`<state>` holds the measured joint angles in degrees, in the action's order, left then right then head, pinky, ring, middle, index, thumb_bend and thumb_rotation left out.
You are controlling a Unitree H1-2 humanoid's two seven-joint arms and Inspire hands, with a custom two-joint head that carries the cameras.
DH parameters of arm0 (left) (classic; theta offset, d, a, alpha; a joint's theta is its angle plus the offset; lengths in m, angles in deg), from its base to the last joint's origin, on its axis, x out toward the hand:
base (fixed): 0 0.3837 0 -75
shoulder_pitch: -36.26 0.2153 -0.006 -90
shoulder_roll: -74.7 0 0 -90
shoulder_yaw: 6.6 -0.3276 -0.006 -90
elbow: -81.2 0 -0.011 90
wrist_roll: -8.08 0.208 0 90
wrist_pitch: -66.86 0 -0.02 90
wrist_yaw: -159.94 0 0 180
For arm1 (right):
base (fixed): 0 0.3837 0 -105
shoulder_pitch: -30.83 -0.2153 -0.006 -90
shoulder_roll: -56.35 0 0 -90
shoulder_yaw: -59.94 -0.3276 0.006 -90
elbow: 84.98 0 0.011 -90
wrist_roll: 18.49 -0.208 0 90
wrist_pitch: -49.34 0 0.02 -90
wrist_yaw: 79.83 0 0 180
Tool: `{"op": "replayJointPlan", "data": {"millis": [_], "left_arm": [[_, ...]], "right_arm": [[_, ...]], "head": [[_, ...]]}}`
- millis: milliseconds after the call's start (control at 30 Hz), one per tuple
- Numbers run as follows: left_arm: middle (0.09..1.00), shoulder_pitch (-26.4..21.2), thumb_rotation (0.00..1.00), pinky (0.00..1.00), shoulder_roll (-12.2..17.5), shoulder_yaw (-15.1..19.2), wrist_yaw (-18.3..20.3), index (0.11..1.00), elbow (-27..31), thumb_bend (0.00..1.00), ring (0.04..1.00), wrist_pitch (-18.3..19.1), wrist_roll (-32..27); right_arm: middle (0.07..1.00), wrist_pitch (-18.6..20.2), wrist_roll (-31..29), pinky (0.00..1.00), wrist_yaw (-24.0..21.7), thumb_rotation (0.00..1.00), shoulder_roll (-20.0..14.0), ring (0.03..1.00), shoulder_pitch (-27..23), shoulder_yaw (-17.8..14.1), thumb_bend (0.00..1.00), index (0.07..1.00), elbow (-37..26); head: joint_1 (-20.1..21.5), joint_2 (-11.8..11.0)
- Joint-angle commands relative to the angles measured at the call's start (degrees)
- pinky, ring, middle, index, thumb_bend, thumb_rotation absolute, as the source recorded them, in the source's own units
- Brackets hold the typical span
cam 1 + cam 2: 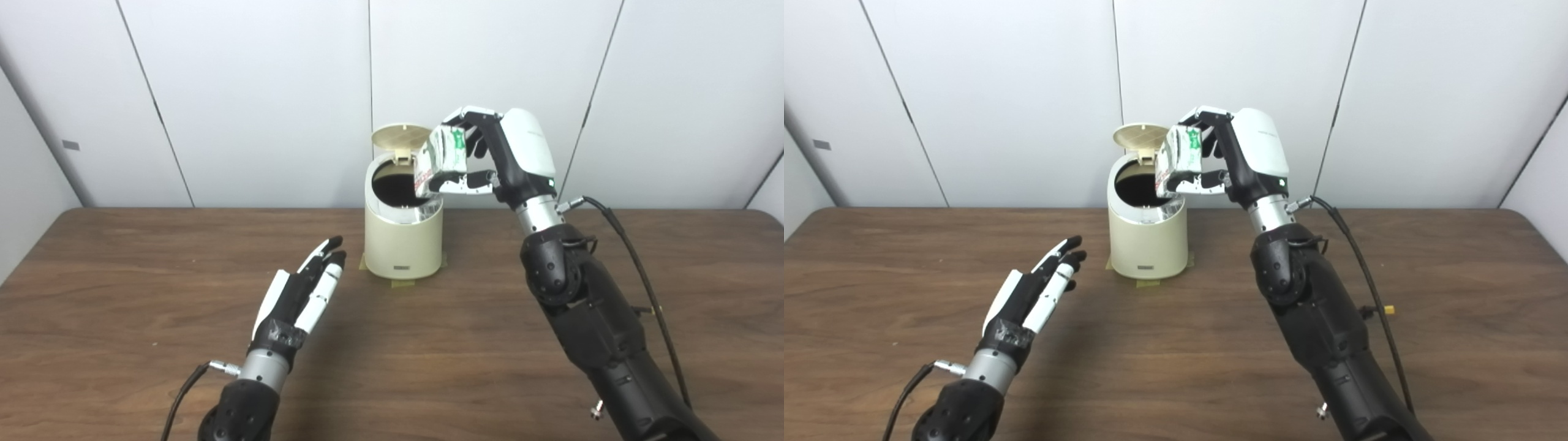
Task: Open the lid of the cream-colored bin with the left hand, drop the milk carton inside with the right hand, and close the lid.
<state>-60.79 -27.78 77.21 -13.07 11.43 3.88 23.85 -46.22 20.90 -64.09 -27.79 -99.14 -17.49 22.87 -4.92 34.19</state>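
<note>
Left eye view: the left hand [299, 295] hovers over the bench [122, 294], fingers spread and empty. Beyond it stands the cream-colored bin [403, 242], lid [399, 138] upright. Above its open mouth, the right hand [496, 156] grips the tilted milk carton [442, 160].

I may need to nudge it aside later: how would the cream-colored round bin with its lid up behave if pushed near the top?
The cream-colored round bin is taller than wide, so a high push would probably tip rather than slide it. Tape at its base may resist sliding. Its raised lid likely flaps if jolted.
</note>
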Motion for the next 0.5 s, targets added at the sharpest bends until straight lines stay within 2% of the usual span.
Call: {"op": "replayJointPlan", "data": {"millis": [0, 200, 467], "left_arm": [[0.903, -1.22, 0.93, 0.92, 0.03, 0.34, -0.76, 0.945, 2.26, 0.38, 0.926, -0.27, 0.72], [0.909, -0.8, 0.94, 0.88, -0.12, 1.09, -0.13, 0.95, 3.06, 0.38, 0.921, -0.17, 0.76], [0.904, -0.6, 0.94, 0.9, -0.21, 1.08, -0.27, 0.944, 2.9, 0.37, 0.924, -0.3, 0.78]], "right_arm": [[0.505, -2.03, 0.13, 0.31, 1.95, 0.0, 0.66, 0.388, -4.88, -0.09, 0.49, 0.534, -1.16], [0.506, -0.75, 0.63, 0.32, 2.29, 0.0, 2.43, 0.388, -6.4, 0.28, 0.49, 0.534, 1.32], [0.511, -0.39, 0.98, 0.32, 3.21, 0.0, 3.96, 0.393, -7.59, 0.25, 0.49, 0.533, 3.72]], "head": [[-0.01, 0.01], [-0.25, 0.97], [-0.27, 1.15]]}}
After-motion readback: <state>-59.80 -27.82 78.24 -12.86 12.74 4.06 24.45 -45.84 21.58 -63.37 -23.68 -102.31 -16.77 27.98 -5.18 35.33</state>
